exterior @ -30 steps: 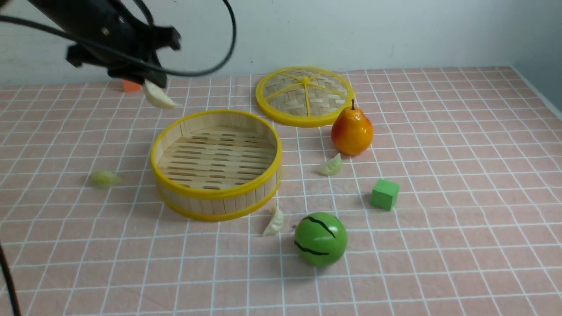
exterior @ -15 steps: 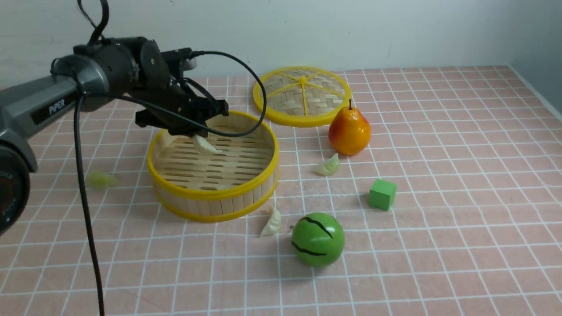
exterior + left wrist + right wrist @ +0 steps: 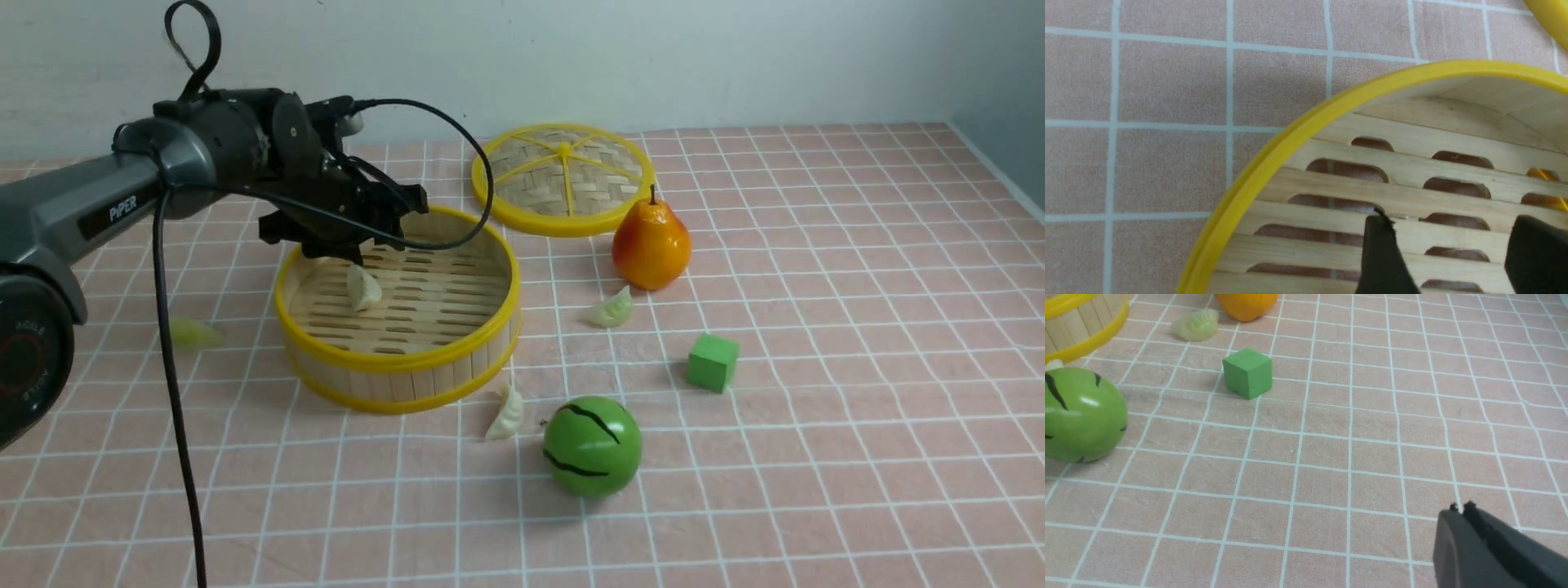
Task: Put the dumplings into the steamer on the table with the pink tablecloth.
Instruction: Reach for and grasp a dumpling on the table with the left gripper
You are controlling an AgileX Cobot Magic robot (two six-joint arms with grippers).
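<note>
Dropped from parted left fingers (image 3: 1384, 261), pale pleated dumpling (image 3: 363, 287) lies in steamer (image 3: 400, 361); right fingers (image 3: 1453, 547) clenched.

Legible markings appear in the front view only.

1. Grey arm link (image 3: 90, 204), directly behind the left gripper (image 3: 343, 251) and its wrist assembly: white wordmark "PiPER", printed along the side of the link.

2. Black round joint housing (image 3: 24, 359), farther back from the gripper on the same arm, beyond the grey link: curved lettering, of which "AGILE" is readable. The remaining characters are too small to read.
</note>
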